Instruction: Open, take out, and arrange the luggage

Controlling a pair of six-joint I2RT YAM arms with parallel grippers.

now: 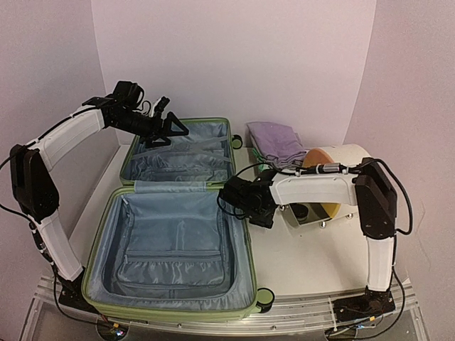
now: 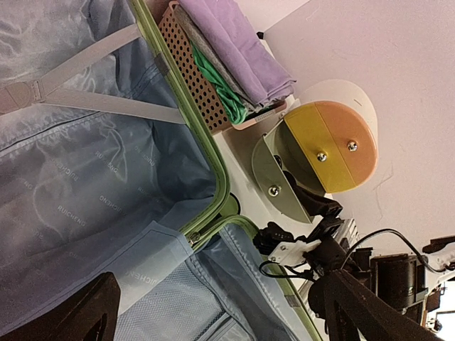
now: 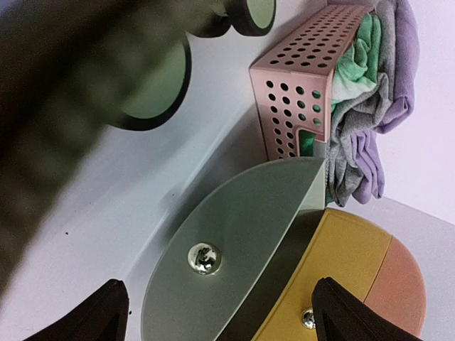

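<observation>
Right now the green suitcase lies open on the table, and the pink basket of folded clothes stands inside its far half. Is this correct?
Not quite. The luggage lies open on the table, but the pink basket of folded clothes stands outside it, beside the far half's right wall. The left wrist view shows this.

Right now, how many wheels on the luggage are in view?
3 wheels: far right corner, mid right edge, near right corner. A fourth may be hidden.
</observation>
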